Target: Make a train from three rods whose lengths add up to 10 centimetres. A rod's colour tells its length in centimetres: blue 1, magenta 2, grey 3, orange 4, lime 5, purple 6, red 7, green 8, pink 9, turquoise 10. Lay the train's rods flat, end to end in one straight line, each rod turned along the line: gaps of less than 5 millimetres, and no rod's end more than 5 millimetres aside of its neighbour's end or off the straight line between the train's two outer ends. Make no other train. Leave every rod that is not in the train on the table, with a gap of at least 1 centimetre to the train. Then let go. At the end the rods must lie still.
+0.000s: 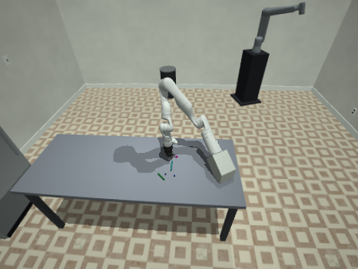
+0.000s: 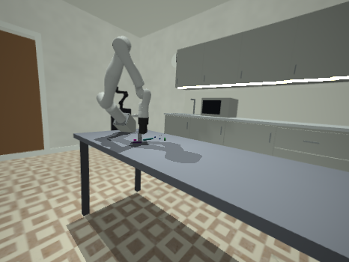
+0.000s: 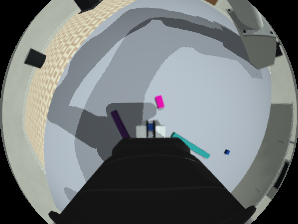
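Observation:
My gripper is low over the table, its fingers closed on a small blue rod. Whether that rod touches the table cannot be told. A dark purple rod lies flat in shadow, left of the fingers in the wrist view. A short magenta rod lies ahead of them there. A turquoise rod lies right of them, slanted. No two of these rods touch. The gripper body hides part of the table in the wrist view.
A green rod lies farther off, with one small blue rod near it and another small blue rod beyond. The arm's pale base block stands at the table's right end in the top view.

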